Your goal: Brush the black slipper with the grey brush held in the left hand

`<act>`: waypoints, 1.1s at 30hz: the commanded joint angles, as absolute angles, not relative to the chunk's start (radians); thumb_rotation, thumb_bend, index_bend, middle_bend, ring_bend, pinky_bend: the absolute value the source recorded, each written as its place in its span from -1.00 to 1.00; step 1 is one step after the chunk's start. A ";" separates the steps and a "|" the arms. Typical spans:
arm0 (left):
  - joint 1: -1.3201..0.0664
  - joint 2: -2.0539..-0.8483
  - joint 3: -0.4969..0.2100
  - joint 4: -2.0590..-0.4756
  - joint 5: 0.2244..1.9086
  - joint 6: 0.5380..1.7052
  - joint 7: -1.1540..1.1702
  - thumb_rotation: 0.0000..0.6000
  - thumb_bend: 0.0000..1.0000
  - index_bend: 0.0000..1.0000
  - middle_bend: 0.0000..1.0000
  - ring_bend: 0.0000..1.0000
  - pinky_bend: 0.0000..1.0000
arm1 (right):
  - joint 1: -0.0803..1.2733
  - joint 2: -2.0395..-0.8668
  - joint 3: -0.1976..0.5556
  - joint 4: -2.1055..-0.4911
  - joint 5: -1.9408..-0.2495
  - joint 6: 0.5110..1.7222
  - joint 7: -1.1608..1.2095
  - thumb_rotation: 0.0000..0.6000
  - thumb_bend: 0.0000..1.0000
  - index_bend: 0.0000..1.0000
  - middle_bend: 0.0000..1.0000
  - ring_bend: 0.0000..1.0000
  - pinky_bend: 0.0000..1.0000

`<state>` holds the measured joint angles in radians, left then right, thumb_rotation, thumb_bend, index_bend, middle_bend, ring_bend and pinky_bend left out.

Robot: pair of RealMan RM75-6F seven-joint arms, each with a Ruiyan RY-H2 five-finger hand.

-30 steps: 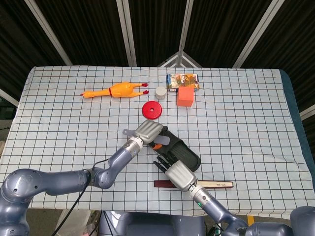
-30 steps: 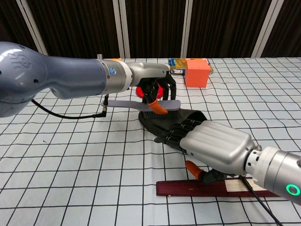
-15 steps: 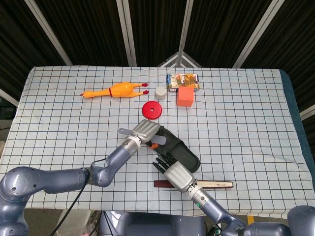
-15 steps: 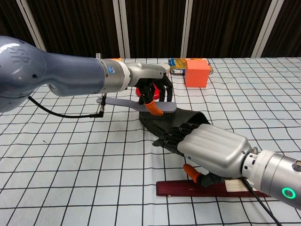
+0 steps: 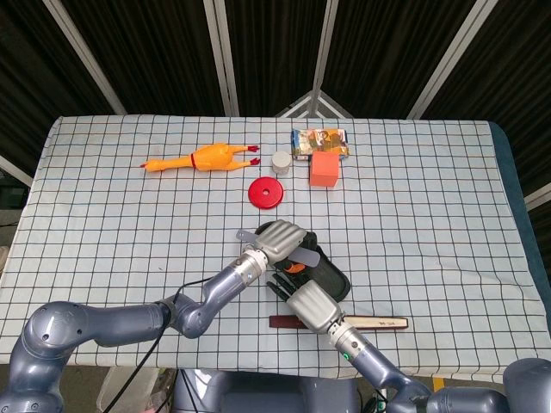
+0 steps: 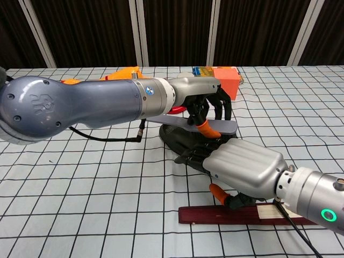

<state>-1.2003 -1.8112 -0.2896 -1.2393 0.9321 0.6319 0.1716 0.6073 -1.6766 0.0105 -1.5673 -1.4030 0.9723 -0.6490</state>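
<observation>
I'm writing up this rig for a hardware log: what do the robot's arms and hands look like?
Both arms are glossy blue-grey with rounded joints. The left hand and right hand have ribbed silver backs, black fingers, orange thumb tips. A black cable trails from the left forearm; a green ring light glows on the right wrist.

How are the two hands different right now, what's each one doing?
The left hand grips the grey brush above the black slipper; the right hand holds no tool and rests its fingers on the slipper's near edge. The left hand sits farther from the robot, the right nearer, beside the dark red bar. Both are over the slipper.
</observation>
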 commanded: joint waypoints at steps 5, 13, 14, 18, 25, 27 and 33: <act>-1.204 -1.752 -0.261 -1.273 0.867 0.609 0.224 1.00 0.22 0.08 0.29 0.04 0.12 | 0.606 -1.668 0.013 -1.574 -1.400 0.981 -0.643 1.00 0.44 -1.00 -0.80 -0.91 -0.81; -1.205 -1.668 -0.212 -1.371 0.763 0.682 0.349 1.00 0.22 0.08 0.30 0.04 0.12 | 0.607 -1.664 0.014 -1.589 -1.399 0.992 -0.661 1.00 0.44 -1.00 -0.80 -0.91 -0.81; -1.204 -1.657 -0.205 -1.383 0.752 0.691 0.363 1.00 0.22 0.08 0.30 0.04 0.12 | 0.606 -1.664 0.013 -1.589 -1.397 0.992 -0.663 1.00 0.44 -1.00 -0.80 -0.91 -0.81; -1.204 -1.610 -0.179 -1.428 0.682 0.727 0.422 1.00 0.22 0.08 0.30 0.04 0.12 | 0.604 -1.664 0.012 -1.592 -1.389 0.996 -0.669 1.00 0.44 -1.00 -0.80 -0.91 -0.81; -1.191 -1.553 -0.182 -1.495 0.647 0.756 0.424 1.00 0.22 0.09 0.31 0.05 0.13 | 0.594 -1.645 0.012 -1.616 -1.383 1.024 -0.714 1.00 0.44 -1.00 -0.89 -0.99 -0.86; -1.181 -1.531 -0.181 -1.526 0.656 0.769 0.419 1.00 0.22 0.10 0.31 0.06 0.13 | 0.584 -1.626 0.021 -1.645 -1.378 1.055 -0.741 1.00 0.44 -1.00 -0.96 -1.00 -0.88; -1.125 -1.447 -0.155 -1.641 0.720 0.809 0.394 1.00 0.22 0.10 0.31 0.06 0.13 | 0.537 -1.504 0.083 -1.800 -1.353 1.186 -0.789 1.00 0.30 -1.00 -1.00 -1.00 -0.92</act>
